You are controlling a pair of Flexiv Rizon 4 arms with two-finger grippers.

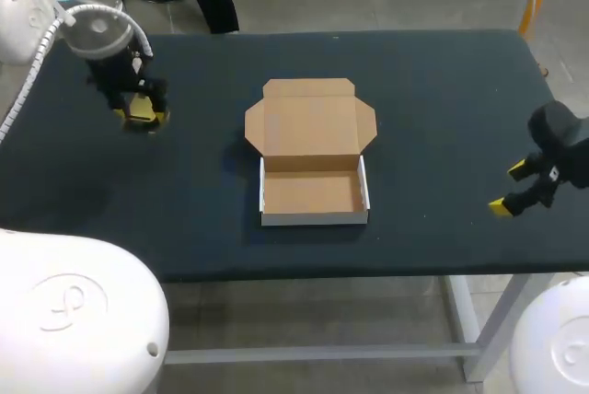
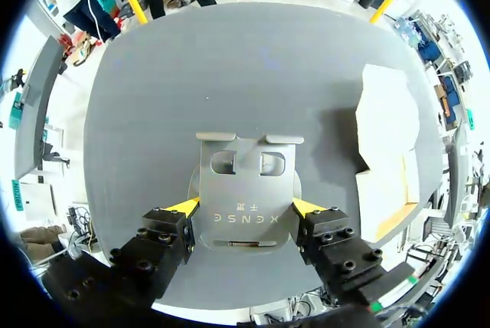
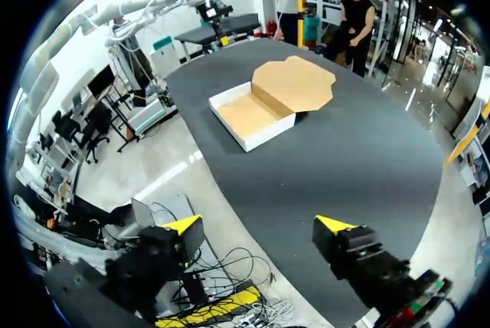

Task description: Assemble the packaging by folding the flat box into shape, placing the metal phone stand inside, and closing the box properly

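The cardboard box stands folded into a tray at the table's middle, its lid lying open behind it and nothing inside. The box also shows in the left wrist view and the right wrist view. My left gripper is raised at the far left of the table. In its own view the left gripper is shut on the grey metal phone stand, one yellow tip against each side edge. My right gripper hangs open and empty at the table's right edge, far from the box; its own view shows the right gripper partly over the edge.
The dark table top is bare around the box. Its front edge runs just below the box, and its right edge lies beside the right gripper.
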